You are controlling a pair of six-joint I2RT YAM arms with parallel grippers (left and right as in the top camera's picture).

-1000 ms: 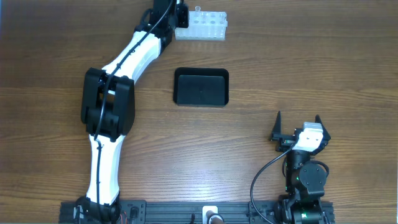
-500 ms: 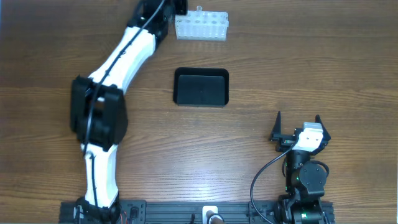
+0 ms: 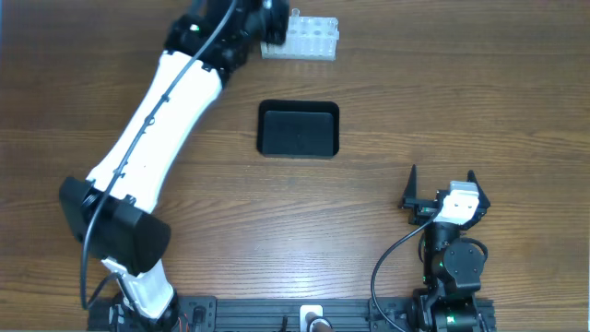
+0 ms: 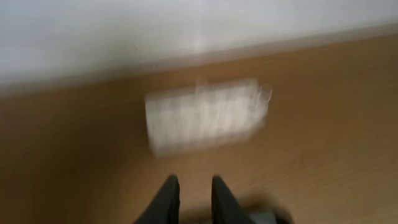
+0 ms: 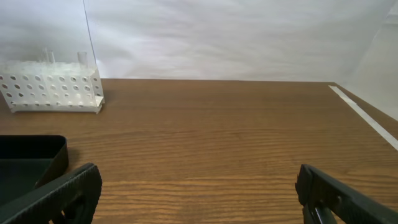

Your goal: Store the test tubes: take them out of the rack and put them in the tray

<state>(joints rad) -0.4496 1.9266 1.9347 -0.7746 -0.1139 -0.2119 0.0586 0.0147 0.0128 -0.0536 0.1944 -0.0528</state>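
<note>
Since the clear test tubes (image 5: 81,59) are the whole point, I'll start there: I can make out a couple standing upright in the white perforated plastic rack (image 3: 304,39), which sits at the far edge of the wooden table (image 3: 479,101), a bit left of centre. I can't get a proper count from here.

The black rectangular plastic tray (image 3: 298,129) is just near-side of the rack with a strip of bare wood between them, and there are no tubes in it, so I'd say nothing's stored yet.

My left gripper (image 4: 193,196) is up by the rack's left end, with the rack just ahead of it. That view is too smeared to say if it's apart, together or clamped on something, so I can't tell. My right gripper (image 3: 442,180) is parked near-right, well away from everything, spread wide and holding nothing.

How I'd do this step well:
- line up square over one tube
- grab the bit sticking out above the rack
- pull straight up so the light rack doesn't tip or drag along
- drop low over the tray and lay the tube down flat, not from a height
</note>
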